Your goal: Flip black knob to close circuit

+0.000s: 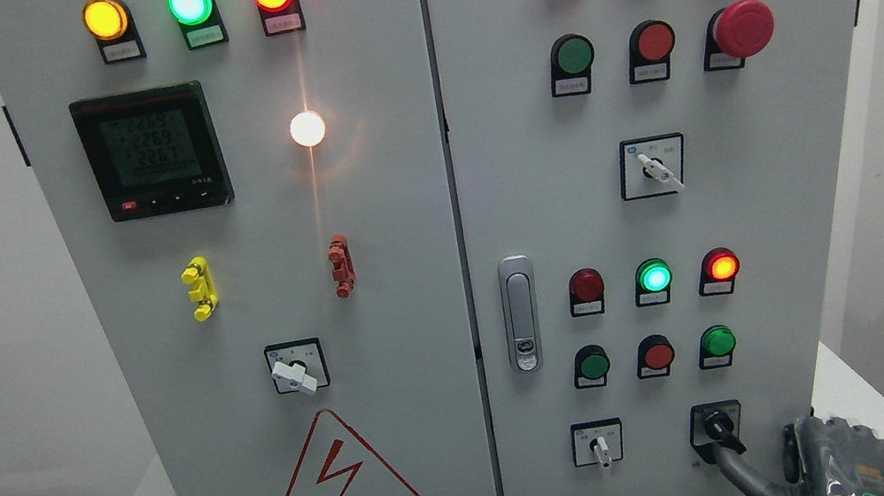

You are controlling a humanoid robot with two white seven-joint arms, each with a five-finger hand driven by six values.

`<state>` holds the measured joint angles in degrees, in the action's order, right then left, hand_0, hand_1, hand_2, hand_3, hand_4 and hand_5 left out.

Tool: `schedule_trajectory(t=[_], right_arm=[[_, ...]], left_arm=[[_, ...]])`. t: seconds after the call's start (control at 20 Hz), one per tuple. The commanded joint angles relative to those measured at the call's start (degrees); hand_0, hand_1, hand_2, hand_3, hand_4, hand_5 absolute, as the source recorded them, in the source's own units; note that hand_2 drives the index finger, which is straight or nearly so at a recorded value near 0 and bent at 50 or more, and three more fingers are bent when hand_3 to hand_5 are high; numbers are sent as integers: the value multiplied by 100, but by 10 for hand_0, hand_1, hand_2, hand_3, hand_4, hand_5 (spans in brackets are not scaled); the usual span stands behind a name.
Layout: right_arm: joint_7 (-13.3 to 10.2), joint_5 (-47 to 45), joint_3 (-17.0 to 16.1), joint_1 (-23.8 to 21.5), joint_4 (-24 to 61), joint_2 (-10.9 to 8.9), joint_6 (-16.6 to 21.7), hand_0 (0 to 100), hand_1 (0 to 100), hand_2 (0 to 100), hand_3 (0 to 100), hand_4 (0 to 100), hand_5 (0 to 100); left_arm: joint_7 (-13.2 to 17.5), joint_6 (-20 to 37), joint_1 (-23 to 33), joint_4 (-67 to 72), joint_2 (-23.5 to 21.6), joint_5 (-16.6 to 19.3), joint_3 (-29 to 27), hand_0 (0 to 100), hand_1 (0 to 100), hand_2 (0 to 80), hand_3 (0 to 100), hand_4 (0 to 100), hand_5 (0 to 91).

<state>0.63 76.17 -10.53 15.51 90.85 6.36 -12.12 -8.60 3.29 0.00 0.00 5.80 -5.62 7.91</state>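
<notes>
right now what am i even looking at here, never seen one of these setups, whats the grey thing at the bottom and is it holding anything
This single picture comes from a camera on a humanoid robot's head, looking straight at a tall grey metal electrical cabinet with two doors.

The doors carry round indicator lamps, some lit, plus push buttons, a big red mushroom-shaped stop button, a black digital meter with a green screen and several small rotary switches. A red triangle warning sign with a lightning bolt sits low on the left door.

The grey thing at the bottom right is the robot's right hand. One of its fingers reaches up to just below the black rotary knob, the switch it is meant to turn. Whether it touches the knob is unclear; it grips nothing. The left hand is out of view.
</notes>
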Motion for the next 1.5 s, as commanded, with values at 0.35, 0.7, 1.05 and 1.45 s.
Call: schedule_trajectory(t=[0.35,0.7,1.05,1.45], right_arm=[[-54,-59,-19,-22,90,-47,-10,0,16,853,1000,994,1000],[-63,-76,-19,-30,90,-47,-10,0,19,853,1000,994,1000],[-71,-94,42,-57,90,-38,60,0,20,854,1000,993,1000],[-71,-129,113,-118,90,-47,192,0,25,854,1000,992,1000]], left_arm=[[-2,-4,132,-167,0,0,0,120,556,0,0,0,0],[-2,-4,132,-167,0,0,0,120,556,0,0,0,0],[-2,-4,132,-167,0,0,0,120,556,0,0,0,0],[-2,-4,132,-167,0,0,0,120,556,0,0,0,0]])
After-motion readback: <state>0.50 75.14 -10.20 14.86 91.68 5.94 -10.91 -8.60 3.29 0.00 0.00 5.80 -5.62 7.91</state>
